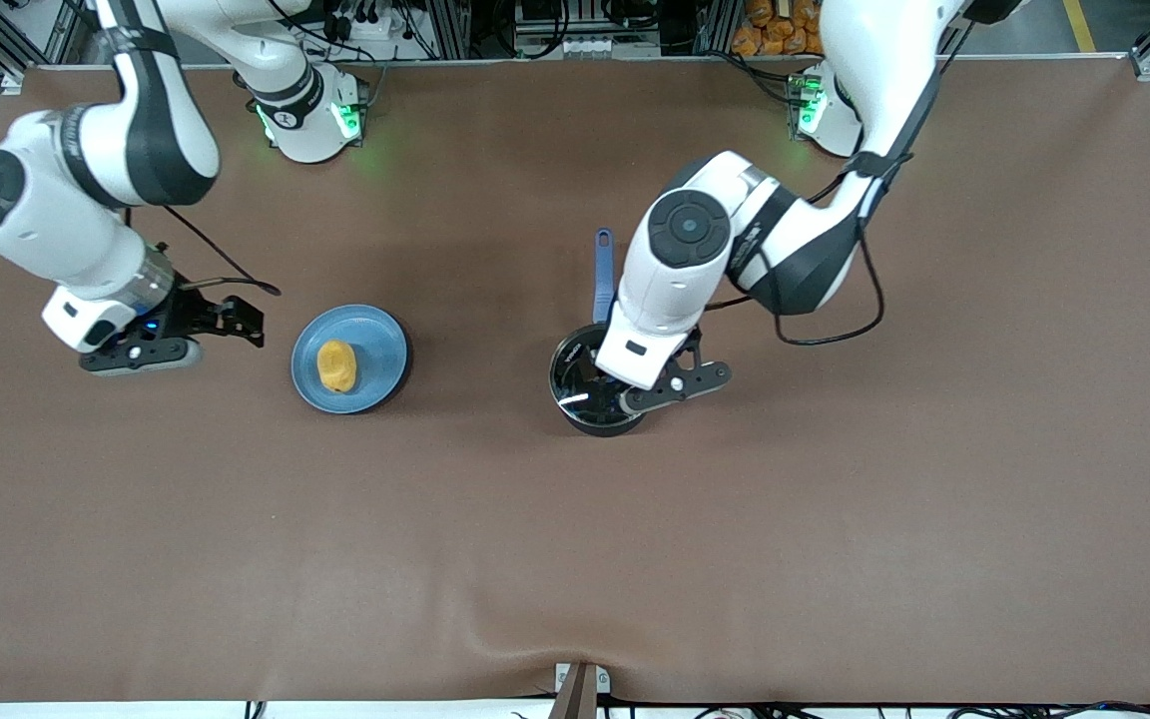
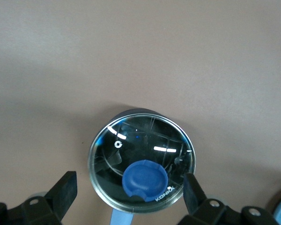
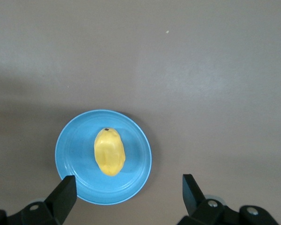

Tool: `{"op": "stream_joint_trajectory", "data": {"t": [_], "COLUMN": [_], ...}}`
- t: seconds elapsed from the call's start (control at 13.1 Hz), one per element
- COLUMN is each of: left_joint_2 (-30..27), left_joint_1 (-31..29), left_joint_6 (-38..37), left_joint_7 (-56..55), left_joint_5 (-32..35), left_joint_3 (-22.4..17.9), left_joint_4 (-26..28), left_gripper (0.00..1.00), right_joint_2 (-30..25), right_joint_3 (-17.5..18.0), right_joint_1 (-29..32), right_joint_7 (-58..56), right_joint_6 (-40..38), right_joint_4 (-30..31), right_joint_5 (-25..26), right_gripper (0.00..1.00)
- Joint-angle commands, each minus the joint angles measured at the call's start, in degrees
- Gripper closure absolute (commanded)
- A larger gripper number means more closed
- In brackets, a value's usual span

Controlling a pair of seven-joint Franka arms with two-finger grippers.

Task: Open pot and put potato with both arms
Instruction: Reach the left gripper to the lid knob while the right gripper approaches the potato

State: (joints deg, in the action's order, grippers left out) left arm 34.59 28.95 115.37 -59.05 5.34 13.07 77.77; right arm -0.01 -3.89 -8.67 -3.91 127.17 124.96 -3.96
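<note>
The black pot (image 1: 575, 411) stands mid-table with its glass lid (image 1: 578, 377) on it and its blue handle (image 1: 602, 272) pointing toward the arms' bases. My left gripper (image 1: 610, 391) hangs open over the lid. In the left wrist view the lid's blue knob (image 2: 144, 179) lies between the spread fingertips (image 2: 65, 187) without touching them. The yellow potato (image 1: 337, 365) lies on a light-blue plate (image 1: 380, 340) toward the right arm's end. My right gripper (image 1: 148, 352) hovers open and empty beside the plate; its wrist view shows the potato (image 3: 109, 152) on the plate (image 3: 75, 145).
The brown table cloth (image 1: 575, 559) covers the whole table. The two arm bases (image 1: 310, 120) with green lights stand along the table edge farthest from the front camera. A cable loops off the left arm's wrist beside the pot.
</note>
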Motion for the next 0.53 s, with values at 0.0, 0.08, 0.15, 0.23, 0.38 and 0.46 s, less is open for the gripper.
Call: {"op": "stream_joint_trajectory", "data": {"t": [0.0,0.08,0.15,0.23,0.38,0.46], "left_joint_2": [3.2,3.5,3.9,4.1,5.0,5.3], "left_joint_1": [5.3,6.0,6.0,6.0,6.1,6.1], "left_joint_6": [0.8,1.3,1.3,1.3,1.3,1.3], "left_joint_7": [-1.1,-0.5,2.7,6.6,8.7,8.8], "left_joint_5": [1.4,1.4,1.4,1.4,1.3,1.3], "left_joint_3": [-4.1,-4.4,-4.4,-4.4,-4.3,-4.3], "left_joint_4": [-3.2,-3.2,-3.0,-2.9,-2.9,-2.9], "left_gripper": [0.00,0.00,0.00,0.00,0.00,0.00], "right_joint_2": [-0.6,-0.1,0.7,1.6,2.3,2.3], "right_joint_3": [0.4,0.4,0.4,0.5,0.5,0.5], "right_joint_1": [0.1,0.1,0.1,0.0,-1.0,-1.0], "right_joint_7": [2.3,2.9,2.9,2.9,3.0,3.5], "right_joint_6": [1.6,1.6,1.7,1.9,2.6,2.6], "right_joint_4": [2.5,2.5,2.4,2.4,2.4,2.3], "right_joint_5": [0.0,0.0,0.0,0.0,-0.1,-0.1], "right_gripper": [0.00,0.00,0.00,0.00,0.00,0.00]}}
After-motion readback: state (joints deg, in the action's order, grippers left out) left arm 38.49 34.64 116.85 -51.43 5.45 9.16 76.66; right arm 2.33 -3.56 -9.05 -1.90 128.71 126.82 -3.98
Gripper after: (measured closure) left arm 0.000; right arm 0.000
